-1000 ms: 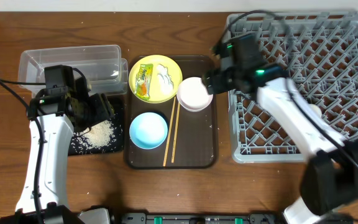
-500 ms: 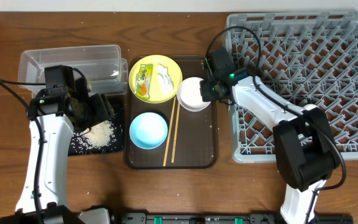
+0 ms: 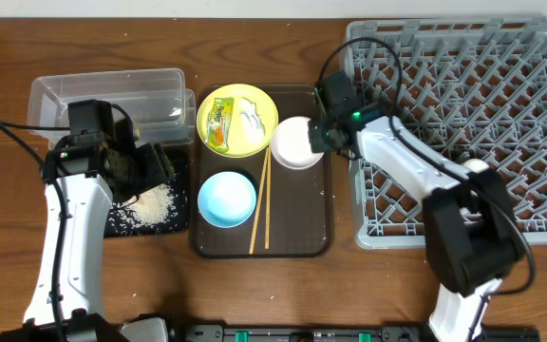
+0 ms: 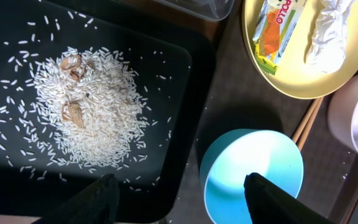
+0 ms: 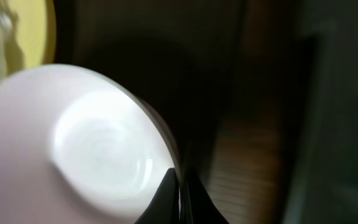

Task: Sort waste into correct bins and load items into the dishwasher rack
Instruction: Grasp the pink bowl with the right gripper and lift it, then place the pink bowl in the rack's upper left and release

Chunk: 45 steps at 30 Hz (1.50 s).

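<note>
On white bowl [image 5: 98, 149] rim now, right hand [image 5: 180, 190].

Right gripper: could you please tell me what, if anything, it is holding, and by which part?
The right gripper appears to hold the white bowl, its fingers pinched on the thin rim at the bowl's edge.

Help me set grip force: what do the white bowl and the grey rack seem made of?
The white bowl: glossy, soft highlights; glazed ceramic or melamine, cannot tell which. The rack: matte grey moulded plastic, thin lattice of pegs.
</note>
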{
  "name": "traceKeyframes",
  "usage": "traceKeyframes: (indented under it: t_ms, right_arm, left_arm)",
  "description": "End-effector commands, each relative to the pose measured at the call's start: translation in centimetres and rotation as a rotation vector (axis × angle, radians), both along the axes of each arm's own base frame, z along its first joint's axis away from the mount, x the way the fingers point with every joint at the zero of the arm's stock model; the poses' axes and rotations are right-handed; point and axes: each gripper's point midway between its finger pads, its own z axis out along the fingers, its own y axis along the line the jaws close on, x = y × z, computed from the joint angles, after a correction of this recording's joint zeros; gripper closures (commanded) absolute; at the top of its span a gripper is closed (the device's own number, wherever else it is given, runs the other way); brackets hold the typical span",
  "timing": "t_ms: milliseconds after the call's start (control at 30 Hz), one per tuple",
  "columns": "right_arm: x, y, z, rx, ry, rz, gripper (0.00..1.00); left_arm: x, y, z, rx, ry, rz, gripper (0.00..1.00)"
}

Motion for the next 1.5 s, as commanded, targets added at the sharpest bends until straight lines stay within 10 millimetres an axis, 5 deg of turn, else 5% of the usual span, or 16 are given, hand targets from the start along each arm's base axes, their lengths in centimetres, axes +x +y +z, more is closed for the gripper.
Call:
traceKeyframes:
  t_ms: [0,233,500,800,1167,1467]
  right_arm:
    - [3.4,-1.9,9.5,-0.032,-0.268,-0.045,0.99]
    - [6.1,-6.0,18.5,-0.25,-0.593,-0.052,0.99]
    - [9.6,-14.2,22.3,-0.767,-0.736,-0.155,0.99]
    - [12.7,-18.8,19.1,-1.001,-0.692,-0.231,0.99]
    - [13.9,-17.7,13.3,-1.028,-0.611,-0.161,0.99]
    - [13.3,-15.8,11.8,-0.979,-0.592,-0.145,0.99]
  left_arm:
    - [0.0,0.2,0.4,0.01,-0.008,0.007,0.32]
    - [0.0,0.2,0.4,0.01,-0.008,0.007,0.32]
    - [0.0,0.2,0.4,0.01,-0.009,0.007,0.32]
    - [0.0,0.2,0.4,0.01,-0.008,0.007,0.32]
    - [0.0,0.2,0.4,0.01,-0.008,0.007,0.32]
    - [0.0,0.2,0.4,0.01,-0.009,0.007,0.32]
